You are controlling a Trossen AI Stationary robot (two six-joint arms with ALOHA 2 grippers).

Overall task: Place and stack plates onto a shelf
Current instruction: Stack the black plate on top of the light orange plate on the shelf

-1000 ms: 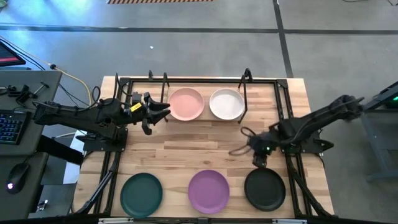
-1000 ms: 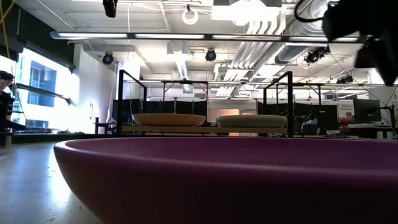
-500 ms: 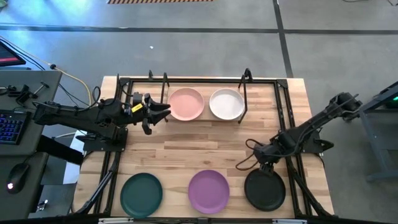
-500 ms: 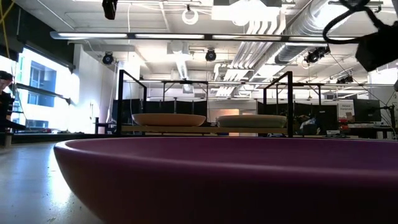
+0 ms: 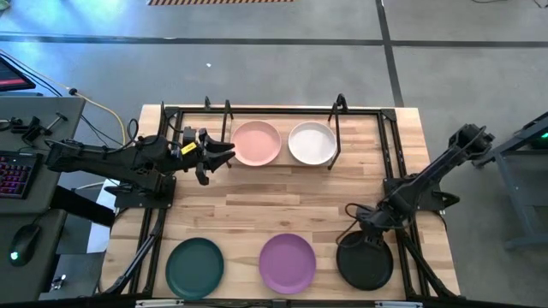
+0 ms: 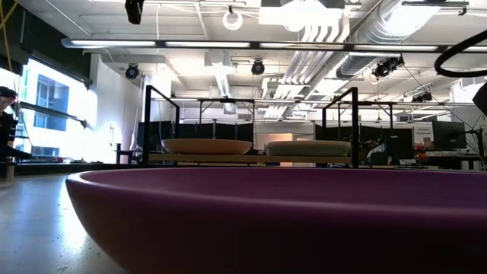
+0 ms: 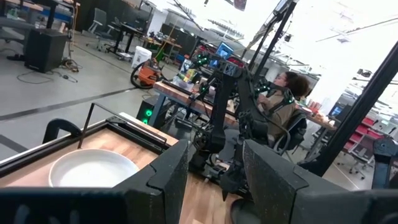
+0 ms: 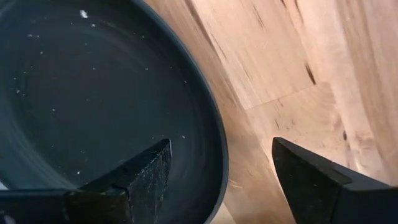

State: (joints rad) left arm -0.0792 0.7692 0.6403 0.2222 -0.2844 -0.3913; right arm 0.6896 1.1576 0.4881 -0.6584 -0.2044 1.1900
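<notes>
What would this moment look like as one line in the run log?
right end effector: open, straddling black plate rim | left end effector: open, waiting beside shelf | shelf: pink plate, white plate

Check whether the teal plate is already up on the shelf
No, the teal plate lies on the table's near edge; only the pink plate and white plate sit on the shelf.

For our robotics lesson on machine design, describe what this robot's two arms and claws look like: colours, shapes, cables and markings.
Both arms are dark, nearly black, built of slim jointed segments. The left arm carries a small yellow marking near its left claw. A thin black cable loops beside the right claw on the right arm. Each claw has two flat, blocky dark fingers with a matte, slightly textured surface.
</notes>
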